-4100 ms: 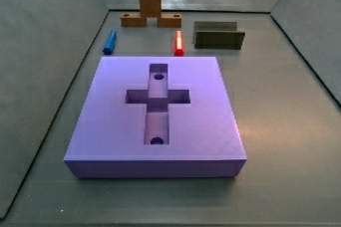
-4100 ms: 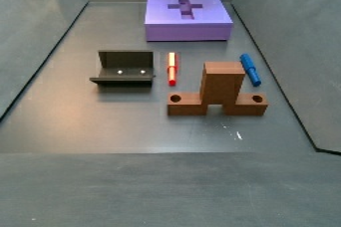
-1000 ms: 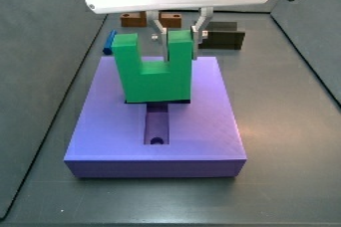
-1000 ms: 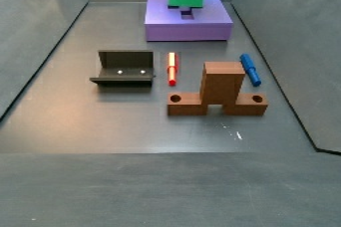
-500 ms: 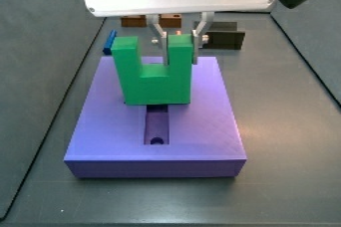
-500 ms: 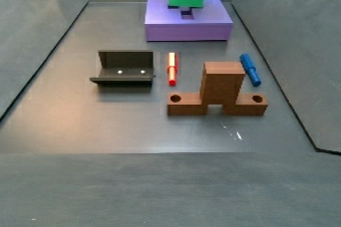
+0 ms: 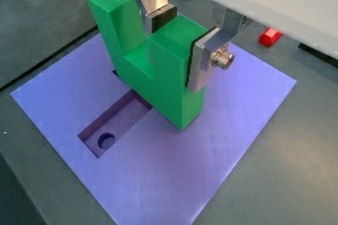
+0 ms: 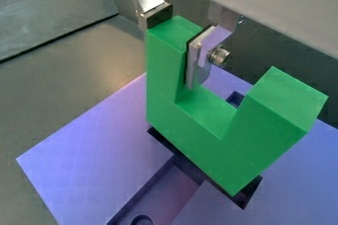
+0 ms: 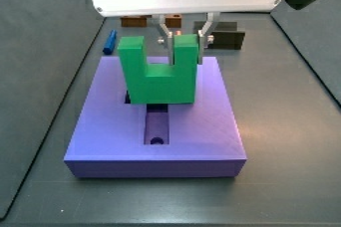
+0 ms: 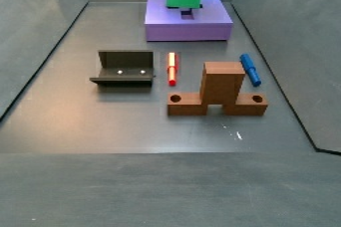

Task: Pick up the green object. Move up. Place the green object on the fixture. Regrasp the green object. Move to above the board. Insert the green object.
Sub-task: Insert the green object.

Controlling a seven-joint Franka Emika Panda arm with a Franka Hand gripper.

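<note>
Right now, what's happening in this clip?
The arm's hand is shut on one prong of the green object, holding it upright with prongs up, over the purple board. Its base sits at the board's cross-shaped recess; whether it is seated cannot be told. The fixture stands empty on the floor, beside the red peg, brown block and blue peg.

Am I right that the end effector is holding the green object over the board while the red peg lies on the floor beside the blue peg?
Not quite: a side view shows the red peg beside the fixture, with open floor between it and the blue peg. The end effector does hold the green object over the board.
</note>
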